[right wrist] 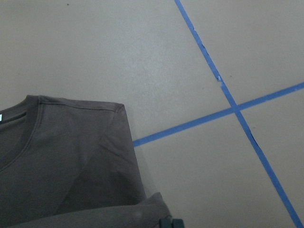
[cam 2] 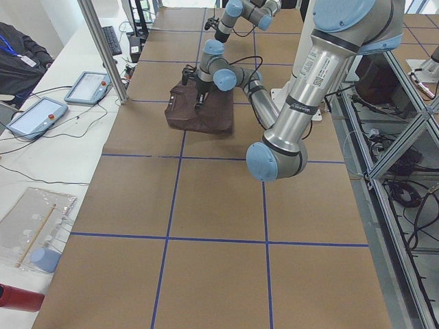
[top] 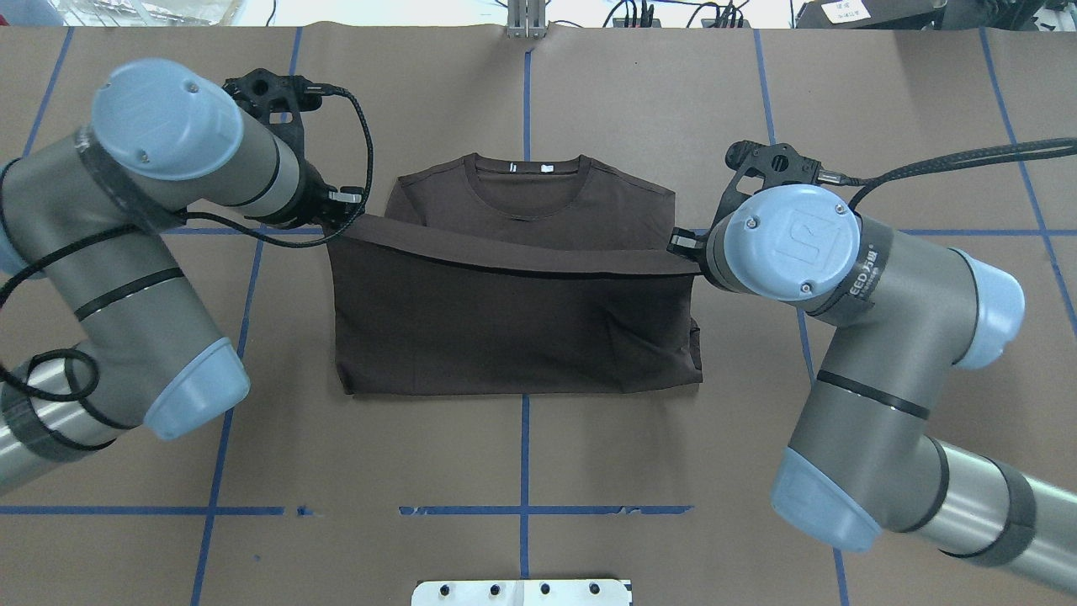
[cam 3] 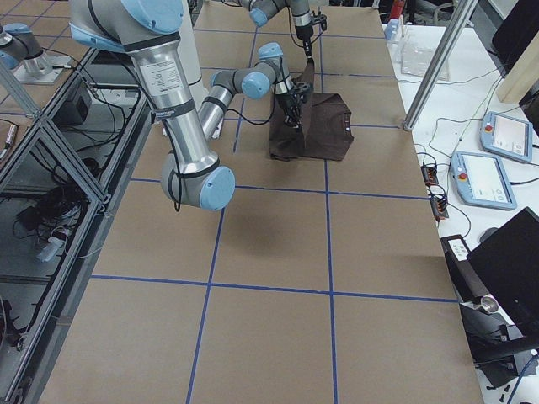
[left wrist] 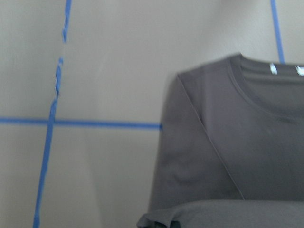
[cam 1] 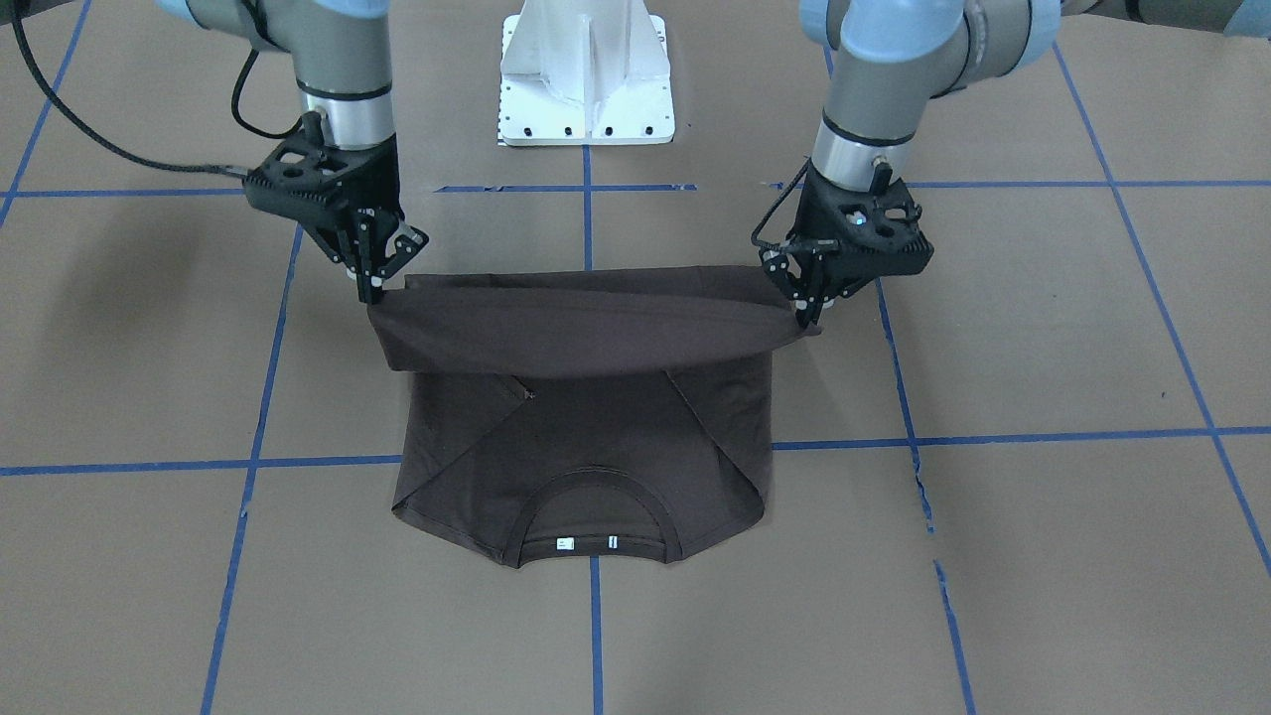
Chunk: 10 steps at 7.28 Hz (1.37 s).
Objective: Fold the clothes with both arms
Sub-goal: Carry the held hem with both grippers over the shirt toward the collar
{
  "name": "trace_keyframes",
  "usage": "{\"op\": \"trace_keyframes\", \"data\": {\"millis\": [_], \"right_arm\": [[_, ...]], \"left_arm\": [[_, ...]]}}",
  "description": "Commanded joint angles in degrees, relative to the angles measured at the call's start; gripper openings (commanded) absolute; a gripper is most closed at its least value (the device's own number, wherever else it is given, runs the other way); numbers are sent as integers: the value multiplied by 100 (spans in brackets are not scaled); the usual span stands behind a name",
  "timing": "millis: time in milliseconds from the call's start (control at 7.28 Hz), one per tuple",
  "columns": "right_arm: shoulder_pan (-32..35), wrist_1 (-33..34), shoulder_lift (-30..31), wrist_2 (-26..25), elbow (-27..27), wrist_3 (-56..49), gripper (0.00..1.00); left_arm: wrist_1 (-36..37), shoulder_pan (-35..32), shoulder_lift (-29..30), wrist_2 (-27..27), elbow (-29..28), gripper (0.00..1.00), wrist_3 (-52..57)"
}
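The dark brown T-shirt (cam 1: 586, 457) lies flat on the brown table with its sleeves folded in. Its collar (cam 1: 594, 516) and white neck tags point away from the robot. My left gripper (cam 1: 806, 303) is shut on one corner of the bottom hem, and my right gripper (cam 1: 372, 288) is shut on the other. The hem (top: 513, 252) hangs stretched between them, lifted over the shirt's lower half. In the overhead view the left gripper (top: 347, 210) and right gripper (top: 686, 244) flank the shirt (top: 522, 328). Both wrist views show the shirt's shoulders (left wrist: 228, 142) (right wrist: 66, 156) below.
The white pedestal (cam 1: 586, 79) stands behind the shirt at the robot's base. Blue tape lines (cam 1: 993, 437) grid the table. Teach pendants (cam 2: 89, 86) and a metal post (cam 2: 103, 48) sit along the far side from the robot.
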<state>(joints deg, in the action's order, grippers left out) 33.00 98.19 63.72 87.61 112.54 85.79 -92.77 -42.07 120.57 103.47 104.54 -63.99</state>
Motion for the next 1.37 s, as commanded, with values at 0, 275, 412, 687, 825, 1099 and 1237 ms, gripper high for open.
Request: {"op": "trace_keyframes", "data": {"millis": [0,275,412,687,825,1099,1237], "right_arm": [[206,-379,-446,10,-1020,-133,0],[303,-1069,-528,10,-1749,-150,0],[408,-1404,-528,19,-1971,-194,0],[505,-1408,-528,37,-2026,-317,0],[575,-1408,-528,115,-2034,-335,0],[593,-1416,-528,125,-2209,-449,0],[602,-1416,-528,125,-2236,-458,0]], "left_arm": [[-977,-83,499,-20,-1368,0,36],[-1575,-83,721,-28,-2127,0,62],[-1700,-83,974,-28,-2548,0,71],[-2016,-83,1047,-28,-2868,0,71],[-2017,-83,1047,-28,-2877,0,71],[-2026,-83,1047,-28,-2913,0,71],[-2026,-83,1047,-28,-2913,0,71]]}}
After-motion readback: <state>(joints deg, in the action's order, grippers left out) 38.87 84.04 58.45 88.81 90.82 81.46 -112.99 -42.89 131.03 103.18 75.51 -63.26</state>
